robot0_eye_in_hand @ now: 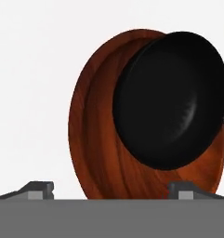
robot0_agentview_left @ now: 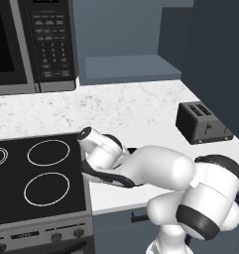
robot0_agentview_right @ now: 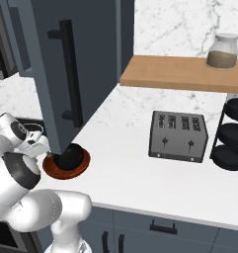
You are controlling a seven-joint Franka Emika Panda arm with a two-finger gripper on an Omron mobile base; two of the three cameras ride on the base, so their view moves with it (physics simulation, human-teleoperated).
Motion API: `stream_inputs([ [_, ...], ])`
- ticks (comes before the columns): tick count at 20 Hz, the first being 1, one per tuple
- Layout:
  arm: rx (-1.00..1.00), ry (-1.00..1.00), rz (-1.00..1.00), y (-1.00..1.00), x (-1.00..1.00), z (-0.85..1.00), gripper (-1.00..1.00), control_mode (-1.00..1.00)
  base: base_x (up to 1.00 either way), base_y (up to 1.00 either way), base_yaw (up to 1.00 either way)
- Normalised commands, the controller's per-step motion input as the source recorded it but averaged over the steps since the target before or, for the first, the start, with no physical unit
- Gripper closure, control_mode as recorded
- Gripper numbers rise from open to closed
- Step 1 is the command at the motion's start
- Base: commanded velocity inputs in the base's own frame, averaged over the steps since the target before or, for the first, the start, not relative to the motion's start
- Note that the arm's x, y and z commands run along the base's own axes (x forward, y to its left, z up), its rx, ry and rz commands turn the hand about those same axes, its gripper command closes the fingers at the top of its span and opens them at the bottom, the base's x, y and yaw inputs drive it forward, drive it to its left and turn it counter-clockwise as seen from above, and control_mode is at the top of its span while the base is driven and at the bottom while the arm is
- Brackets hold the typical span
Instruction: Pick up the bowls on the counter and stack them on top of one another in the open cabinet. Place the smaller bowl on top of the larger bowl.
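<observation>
Jaws apart, straddling the larger bowl [robot0_eye_in_hand: 104,153], smaller bowl [robot0_eye_in_hand: 171,100] inside.

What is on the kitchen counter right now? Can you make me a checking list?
Surface: white speckled counter, beside a black stovetop.
Job's things: black bowl sits in the brown bowl, on the counter below the cabinet door; cabinet shelf bare.
Clutter: toaster, jar on a wooden shelf, black rack.
Gripper: open, fingertips near the brown bowl's edge.
Cables: nothing seen.
Surroundings: microwave.
</observation>
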Motion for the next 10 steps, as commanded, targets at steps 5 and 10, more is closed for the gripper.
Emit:
stream_inputs([
  [5,-0.02,0.00,0.00,0.00,-0.21,-0.28,-1.00,-1.00,0.00,0.00,0.00],
  [10,-0.03,-0.01,0.00,0.00,0.06,-0.18,-1.00,-1.00,0.00,0.00,0.00],
])
